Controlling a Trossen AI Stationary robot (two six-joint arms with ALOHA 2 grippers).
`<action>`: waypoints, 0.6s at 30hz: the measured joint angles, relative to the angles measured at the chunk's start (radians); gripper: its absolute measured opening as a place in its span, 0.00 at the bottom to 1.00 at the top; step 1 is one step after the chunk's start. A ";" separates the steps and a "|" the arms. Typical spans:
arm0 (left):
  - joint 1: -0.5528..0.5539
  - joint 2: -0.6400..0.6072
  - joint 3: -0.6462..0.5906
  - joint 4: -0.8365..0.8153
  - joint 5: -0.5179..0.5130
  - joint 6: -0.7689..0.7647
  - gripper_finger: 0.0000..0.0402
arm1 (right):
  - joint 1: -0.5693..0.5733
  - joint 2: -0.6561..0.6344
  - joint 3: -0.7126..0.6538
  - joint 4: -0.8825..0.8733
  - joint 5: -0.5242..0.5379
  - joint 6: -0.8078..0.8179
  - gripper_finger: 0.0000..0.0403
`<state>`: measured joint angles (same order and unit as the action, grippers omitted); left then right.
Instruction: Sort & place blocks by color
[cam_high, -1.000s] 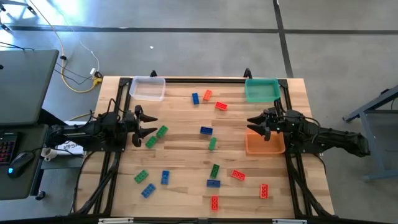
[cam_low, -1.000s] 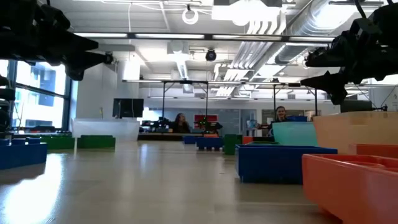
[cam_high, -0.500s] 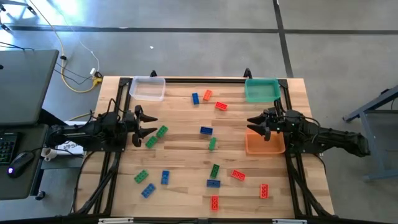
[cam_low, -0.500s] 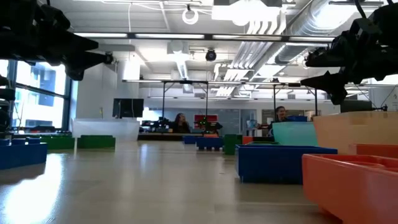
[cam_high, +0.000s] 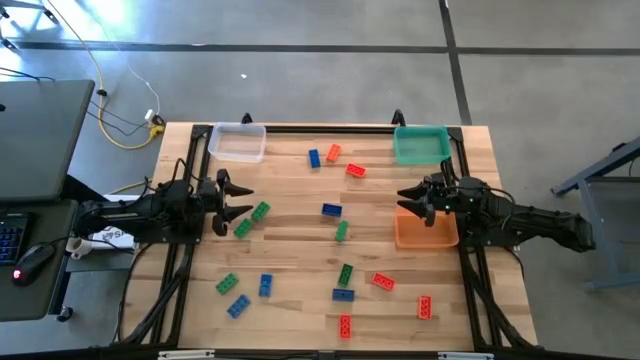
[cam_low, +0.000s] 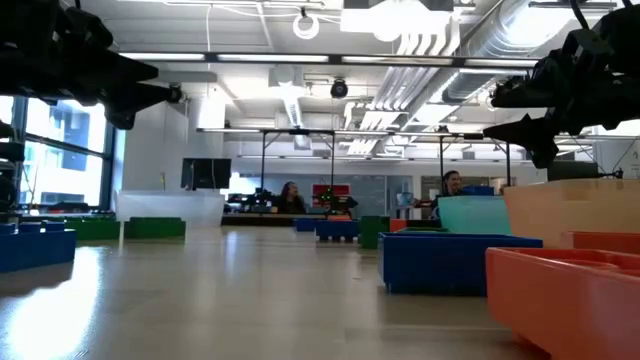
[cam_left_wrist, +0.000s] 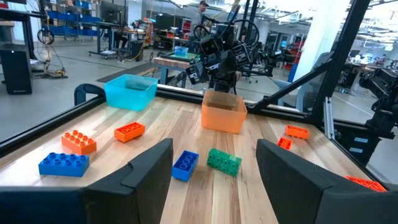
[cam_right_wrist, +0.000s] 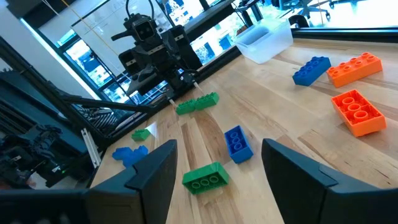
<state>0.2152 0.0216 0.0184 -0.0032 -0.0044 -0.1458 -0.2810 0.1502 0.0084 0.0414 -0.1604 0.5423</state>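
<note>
Several small red, green and blue blocks lie flat and scattered over the wooden table (cam_high: 300, 250); two green ones (cam_high: 252, 219) lie just in front of my left gripper (cam_high: 246, 201). That gripper hovers level at the table's left side, open and holding nothing. My right gripper (cam_high: 402, 200) hovers level at the right side, over the orange tray (cam_high: 428, 236), also open with nothing between its fingers. In the left wrist view a blue block (cam_left_wrist: 185, 165) and a green block (cam_left_wrist: 224, 161) lie ahead of the fingers. In the right wrist view a green block (cam_right_wrist: 205, 176) and a blue block (cam_right_wrist: 237, 143) do.
A clear tray (cam_high: 238, 142) stands at the far left corner and a teal tray (cam_high: 421, 145) at the far right. A black frame rail (cam_high: 300, 127) runs along the far edge. People sit in the room beyond the table (cam_low: 290, 197).
</note>
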 joint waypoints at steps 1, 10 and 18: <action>0.000 0.000 0.000 0.000 0.000 0.000 0.54 | 0.000 0.000 0.000 0.000 0.000 0.000 0.55; 0.000 0.000 0.000 0.001 0.000 -0.107 0.54 | 0.000 0.000 0.000 0.000 0.000 0.000 0.55; 0.000 0.000 0.000 0.029 -0.045 -0.393 0.54 | 0.000 0.000 0.000 0.000 0.000 0.000 0.55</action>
<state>0.2153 0.0216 0.0181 0.0258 -0.0491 -0.5383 -0.2806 0.1502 0.0086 0.0414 -0.1604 0.5423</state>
